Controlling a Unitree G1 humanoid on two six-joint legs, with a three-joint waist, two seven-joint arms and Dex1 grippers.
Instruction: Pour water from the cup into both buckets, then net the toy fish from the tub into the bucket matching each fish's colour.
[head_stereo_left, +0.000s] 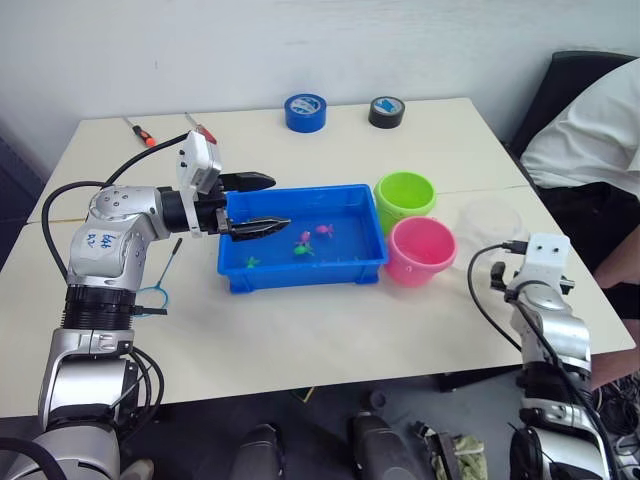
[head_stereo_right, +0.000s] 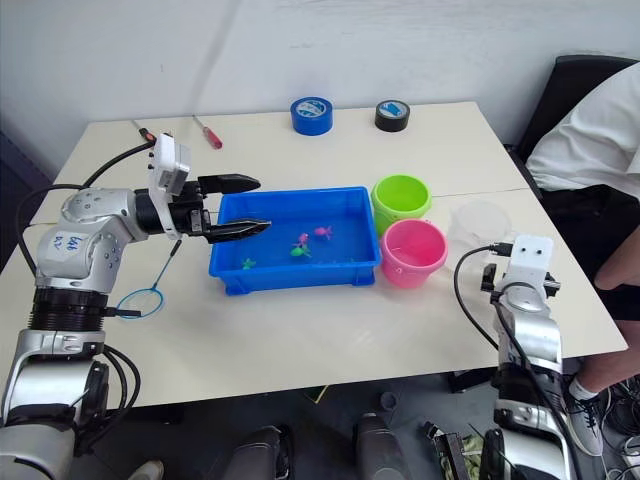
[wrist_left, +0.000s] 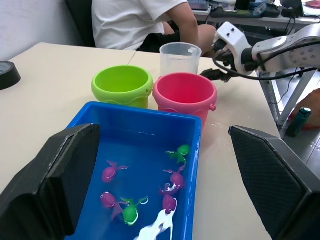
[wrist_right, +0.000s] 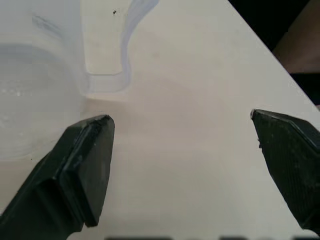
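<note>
The cup (wrist_left: 180, 56), clear thin plastic, likely light and slippery, stands just beside the pink bucket (wrist_left: 184, 94); the empty, spread right gripper (wrist_right: 182, 150) should move away from it.

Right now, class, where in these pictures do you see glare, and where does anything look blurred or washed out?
Left wrist view: a white glare patch on the water in the tub. Right wrist view: the cup close by looks soft and washed out. Eye views: even light, faint shadows under the buckets.
</note>
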